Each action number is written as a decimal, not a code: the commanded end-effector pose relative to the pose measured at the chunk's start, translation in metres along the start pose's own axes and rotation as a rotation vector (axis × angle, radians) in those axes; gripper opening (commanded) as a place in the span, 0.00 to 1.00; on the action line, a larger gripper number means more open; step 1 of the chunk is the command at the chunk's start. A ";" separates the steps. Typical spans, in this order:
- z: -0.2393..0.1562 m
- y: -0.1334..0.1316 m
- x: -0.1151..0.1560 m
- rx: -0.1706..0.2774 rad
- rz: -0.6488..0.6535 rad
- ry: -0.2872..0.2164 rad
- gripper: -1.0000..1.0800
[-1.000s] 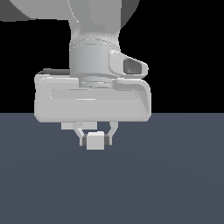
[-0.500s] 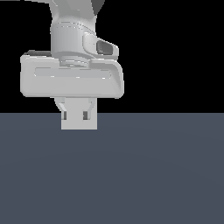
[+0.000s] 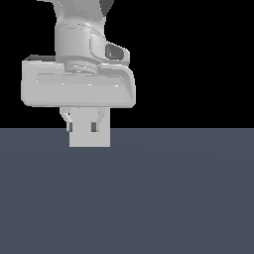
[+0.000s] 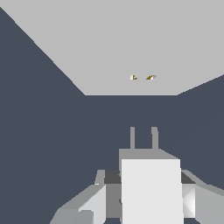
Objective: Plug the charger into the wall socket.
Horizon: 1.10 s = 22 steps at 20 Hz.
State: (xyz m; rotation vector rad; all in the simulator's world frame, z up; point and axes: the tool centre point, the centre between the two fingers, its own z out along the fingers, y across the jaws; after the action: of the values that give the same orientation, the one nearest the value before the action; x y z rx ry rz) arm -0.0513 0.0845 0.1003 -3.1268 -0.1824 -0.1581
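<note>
Since half a second ago the arm has slid toward the exterior view's left, and a second ago the small cube between the fingers stood in plain sight where a wider flat panel now fills that spot.

I count one gripper, one charger, one wall socket, two prongs and two orange dots.

In the wrist view the charger is a plain white-grey block with a brighter front face and a duller top. Its two thin grey prongs stand side by side and parallel, pointing toward the wall socket. The jaws are closed onto the charger's two sides, one finger pressing each flank, so the block is held firmly between them.

The wall socket is a flat light-grey panel, evenly shaded, and its two tiny orange dots sit close together near the panel's nearer edge as the wrist view shows it. A band of dark blue-grey floor separates the prong tips from that edge, so the charger is apart from the socket.

In the exterior view the light-grey square under the gripper sits at the floor's far edge; I take it for the socket panel, though I cannot be sure.
</note>
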 end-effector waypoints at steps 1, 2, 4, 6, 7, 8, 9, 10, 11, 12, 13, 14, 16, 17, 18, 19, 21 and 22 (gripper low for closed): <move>0.000 0.000 0.000 0.000 0.000 0.000 0.00; 0.000 0.000 0.000 0.000 0.000 0.000 0.00; 0.000 0.000 0.000 0.000 0.000 0.000 0.00; 0.000 0.000 0.001 0.000 0.000 0.000 0.00; 0.000 0.000 0.003 0.000 0.000 0.000 0.00; 0.001 0.000 0.004 0.000 0.000 0.000 0.00; 0.001 0.000 0.006 0.000 0.000 0.000 0.00; 0.001 0.000 0.009 0.000 0.000 0.000 0.00; 0.001 0.000 0.011 0.000 0.000 0.000 0.00; 0.002 0.000 0.014 0.000 0.000 0.000 0.00; 0.002 0.000 0.018 0.000 0.000 0.000 0.00; 0.002 0.000 0.021 0.000 0.000 0.000 0.00; 0.003 0.000 0.030 0.000 0.000 0.000 0.00; 0.004 0.000 0.033 0.000 0.000 0.000 0.00; 0.004 0.000 0.036 0.000 0.000 0.000 0.00; 0.004 0.000 0.039 0.000 0.000 0.000 0.00; 0.005 0.000 0.044 0.000 0.000 0.000 0.00; 0.005 0.000 0.046 0.000 0.000 0.000 0.00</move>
State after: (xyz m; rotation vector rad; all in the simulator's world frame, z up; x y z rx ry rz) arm -0.0090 0.0890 0.0998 -3.1269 -0.1821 -0.1580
